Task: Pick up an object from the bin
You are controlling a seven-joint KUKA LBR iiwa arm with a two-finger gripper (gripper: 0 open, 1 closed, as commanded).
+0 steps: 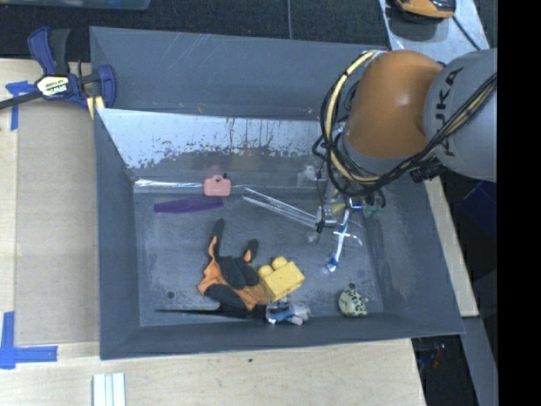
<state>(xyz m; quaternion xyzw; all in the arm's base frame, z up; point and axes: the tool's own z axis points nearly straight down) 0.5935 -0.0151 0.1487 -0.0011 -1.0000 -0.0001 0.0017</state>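
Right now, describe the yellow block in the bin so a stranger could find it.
In the grey bin, look near the lower wall in the view. Against the orange-and-black soft toy sits the yellow block. It alone is bright yellow and boxy.

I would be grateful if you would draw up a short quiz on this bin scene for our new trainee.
1. True or false: the small pink thing lies at the front wall of the bin.
2. Which of these lies nearest the gripper? A) the purple strip B) the speckled round thing C) the small pink thing
3. Fill in: in this view the yellow block lies at the ___ side of the orange and black soft toy.

Key: 1 false, it lies by the back wall; 2 B; 3 right.
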